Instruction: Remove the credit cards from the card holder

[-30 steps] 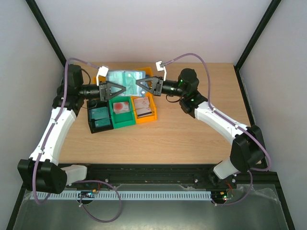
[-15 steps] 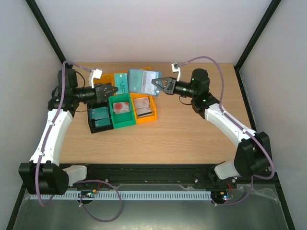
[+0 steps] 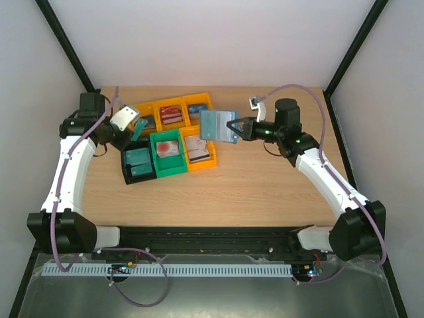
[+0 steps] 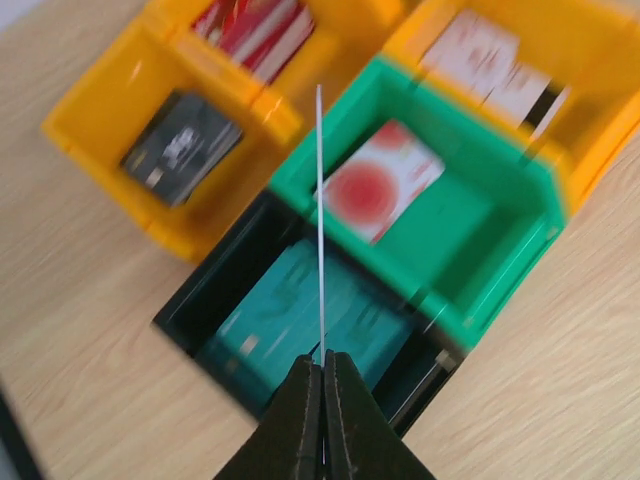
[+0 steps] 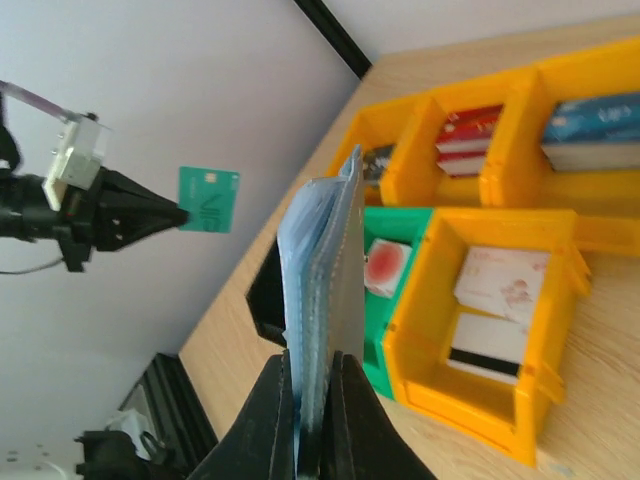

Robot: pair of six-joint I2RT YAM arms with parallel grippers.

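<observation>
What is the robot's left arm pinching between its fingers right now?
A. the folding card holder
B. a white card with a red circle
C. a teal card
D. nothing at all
C: the left gripper is shut on a teal card held up in the air, while the card holder is in the right gripper.

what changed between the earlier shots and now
The left gripper pulled a teal card out of the card holder and swung left with it, toward the left end of the bins. The right gripper, still clamped on the card holder, drew away to the right. The bins and their cards stayed put.
</observation>
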